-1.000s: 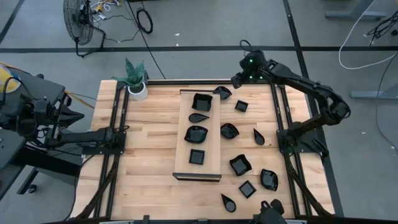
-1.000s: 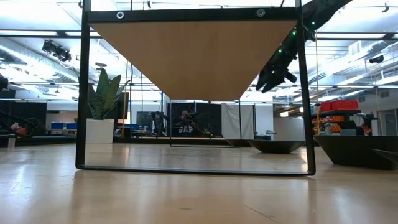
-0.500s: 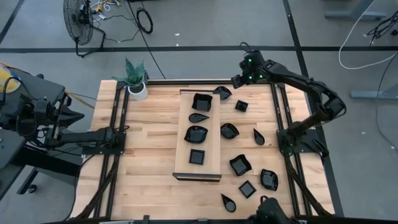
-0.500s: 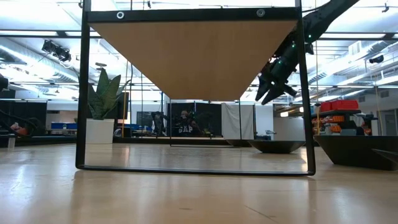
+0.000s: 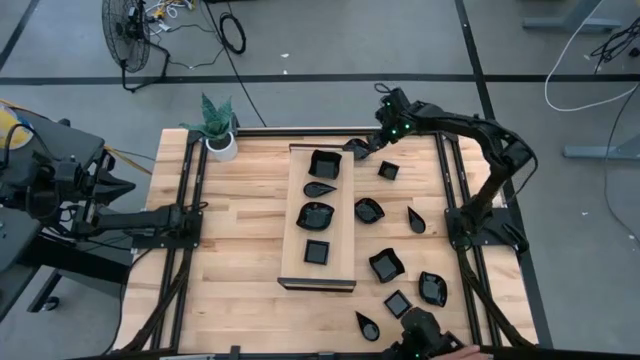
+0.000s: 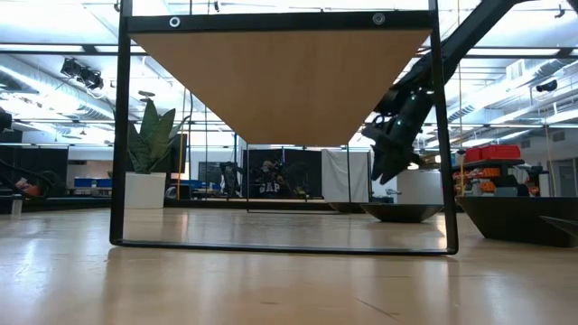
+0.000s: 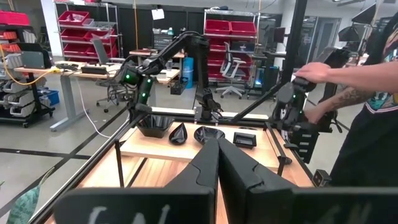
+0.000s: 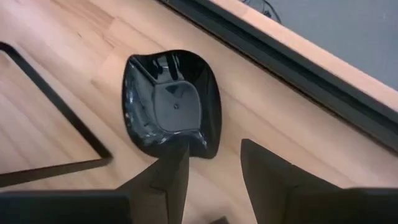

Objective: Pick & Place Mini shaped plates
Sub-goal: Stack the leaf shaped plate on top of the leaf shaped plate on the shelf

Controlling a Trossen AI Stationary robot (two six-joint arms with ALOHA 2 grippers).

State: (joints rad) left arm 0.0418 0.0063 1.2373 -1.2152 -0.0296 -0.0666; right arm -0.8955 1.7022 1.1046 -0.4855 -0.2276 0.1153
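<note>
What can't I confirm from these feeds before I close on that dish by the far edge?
- High view: right gripper covers part of the wavy-rimmed dish, hiding the contact.
- Right wrist view: jaws open; height above the dish unclear.
- Low view: the board hides the dishes on it.
- High view: bottom edge cuts off a person's hand.

Even, bright overhead light; soft shadows on the table (image 5: 240,230); glare on a glossy dish (image 8: 171,102).

Two dark, slender jointed arms were seen. Small green lights glowed on the right arm's wrist, just behind the right gripper (image 5: 372,143). Broad, flat black fingers (image 8: 169,171) were fitted.
</note>
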